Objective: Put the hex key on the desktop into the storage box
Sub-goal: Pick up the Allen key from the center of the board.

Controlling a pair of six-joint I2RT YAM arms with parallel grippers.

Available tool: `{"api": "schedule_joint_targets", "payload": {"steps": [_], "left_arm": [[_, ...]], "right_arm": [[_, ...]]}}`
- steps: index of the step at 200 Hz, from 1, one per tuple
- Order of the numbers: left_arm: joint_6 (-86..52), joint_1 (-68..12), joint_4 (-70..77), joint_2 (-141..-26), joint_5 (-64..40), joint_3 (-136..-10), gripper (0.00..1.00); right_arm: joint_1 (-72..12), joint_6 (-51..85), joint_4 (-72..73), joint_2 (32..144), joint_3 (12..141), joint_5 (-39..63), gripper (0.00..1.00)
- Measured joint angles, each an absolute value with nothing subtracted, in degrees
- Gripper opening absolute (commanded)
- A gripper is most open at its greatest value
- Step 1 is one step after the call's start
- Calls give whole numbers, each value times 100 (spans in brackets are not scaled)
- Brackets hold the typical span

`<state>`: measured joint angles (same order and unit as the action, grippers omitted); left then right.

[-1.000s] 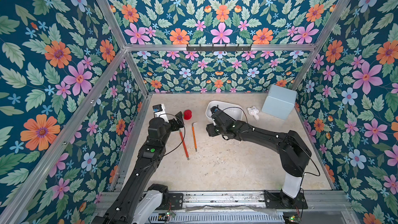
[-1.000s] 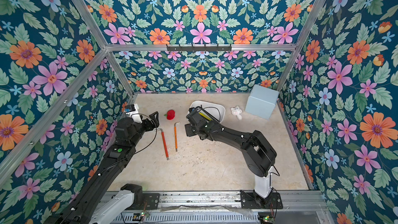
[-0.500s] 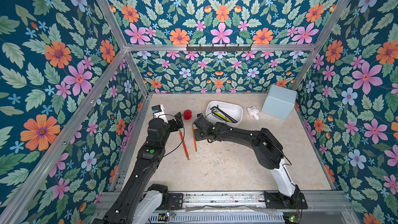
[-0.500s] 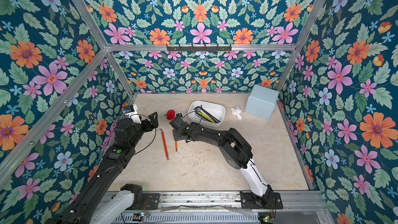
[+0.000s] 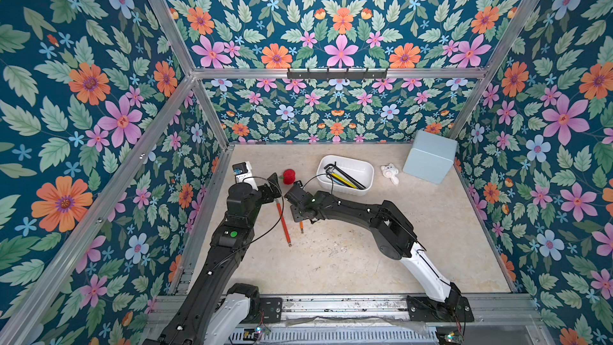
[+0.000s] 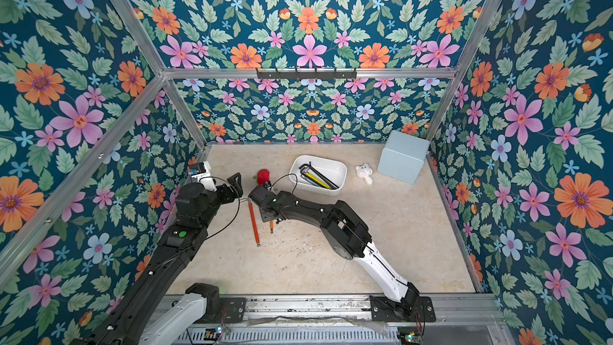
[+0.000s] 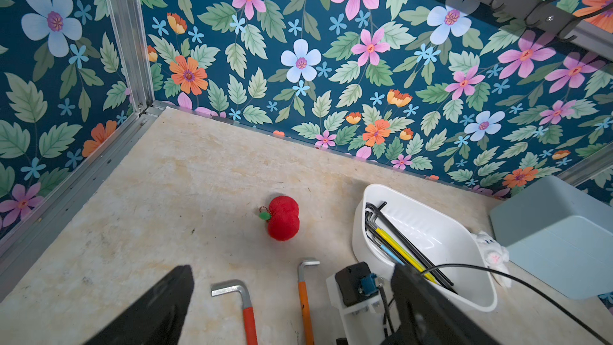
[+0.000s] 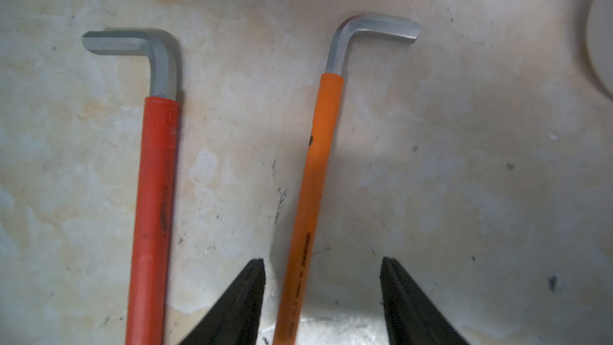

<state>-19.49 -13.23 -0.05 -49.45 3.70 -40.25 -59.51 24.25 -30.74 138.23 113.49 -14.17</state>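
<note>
R arm is low over the tabletop. The right jaws are parted mid-wide and straddle the sleeve of the orange hex key, w/ a gap either side in the wrist view, nothing gripped. They sit across the shaft, so closing should pinch it square. Key lies flat, bent end nearer the storage box, which stands just beyond and holds several keys. Red hex key lies roughly parallel just beside it, outside the jaws, so prob. only one gets picked. Left jaws gape wide, empty, near the red key's bend, prob. parked out of the way. Step, as I judge it: close on the orange key. Two keys are left on the tabletop.
</note>
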Motion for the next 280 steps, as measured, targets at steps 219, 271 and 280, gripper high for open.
{"api": "schedule_joint_targets", "payload": {"steps": [219,271,280], "left_arm": [[-1929,-1323,-5,-4864,432,-4018,100],[-1931,-1323,-5,-4860,429,-3992,100],[-1931,-1323,-10,-4851,429,-3988,100]], "right_arm": [[-6112,2685,-2825,13727,10906,-1800,0],[-6112,2112,-2659,12916,9808,-1487,0],[-6112,1957,-2563,12645,9470,-1446,0]]}}
